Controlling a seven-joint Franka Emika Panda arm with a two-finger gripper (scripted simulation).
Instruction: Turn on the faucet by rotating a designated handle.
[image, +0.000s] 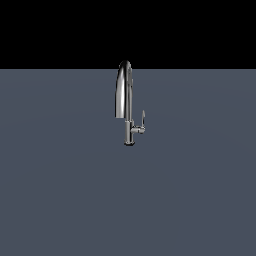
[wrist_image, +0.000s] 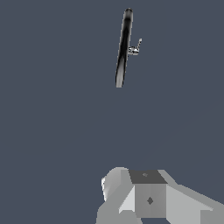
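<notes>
The gripper (wrist_image: 148, 197) fills the low edge of the wrist view as pale grey blocky housing with a darker square plate on top. Its fingertips do not show clearly, so I cannot tell whether the jaws stand wide or narrow. Nothing is visibly held, and the gripper is well apart from the fixture. The arm does not appear in the exterior view at all.

Farther out stands the faucet (image: 125, 100) on a flat slate-grey floor (image: 60, 200), just above the middle of the exterior view. Its dark round base (image: 129, 143) sits at the foot, the cylindrical stem rises from it, and the high arched spout curves over at twelve o'clock and comes down on the nine o'clock side of the stem.

The handle (image: 142, 119) is a thin chrome blade on a short stub at three o'clock from the lower stem, pointing up, toward twelve o'clock.

No container is in sight.
</notes>
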